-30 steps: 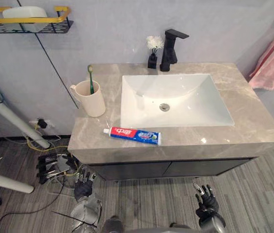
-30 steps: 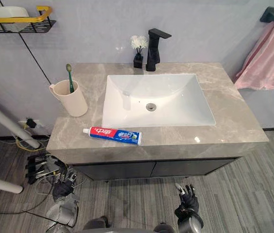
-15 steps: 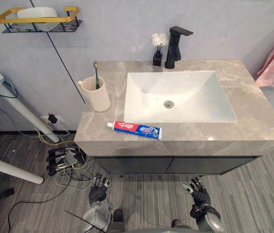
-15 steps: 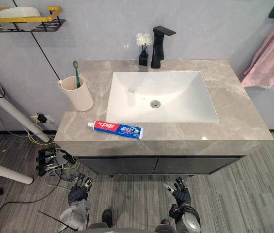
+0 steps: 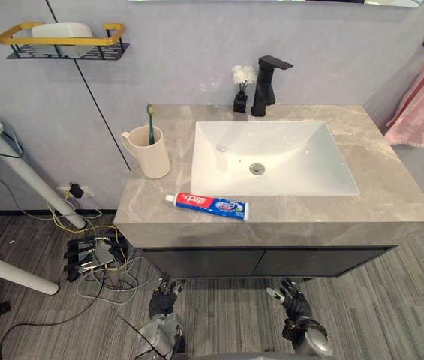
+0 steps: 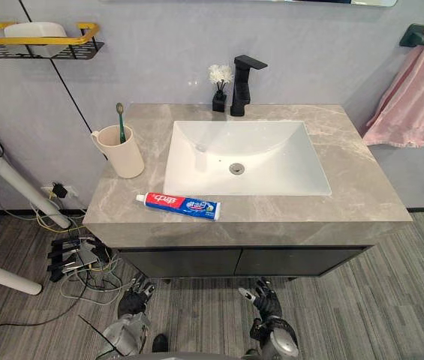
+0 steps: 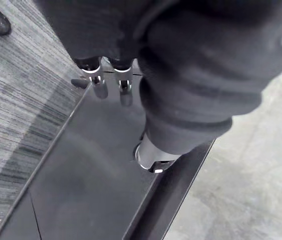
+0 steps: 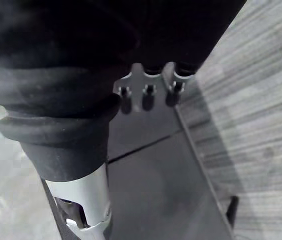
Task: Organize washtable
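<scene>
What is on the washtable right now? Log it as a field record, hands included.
countertop: grey marble-look slab, white rectangular sink set in it
toothpaste: red-white-blue tube lying flat on front edge, before the sink
cup: beige handled mug left of sink, green toothbrush upright inside
back edge: black faucet, small black vase of white flowers beside it
left hand: open, empty, low before dark cabinet
right hand: open, empty, low
</scene>
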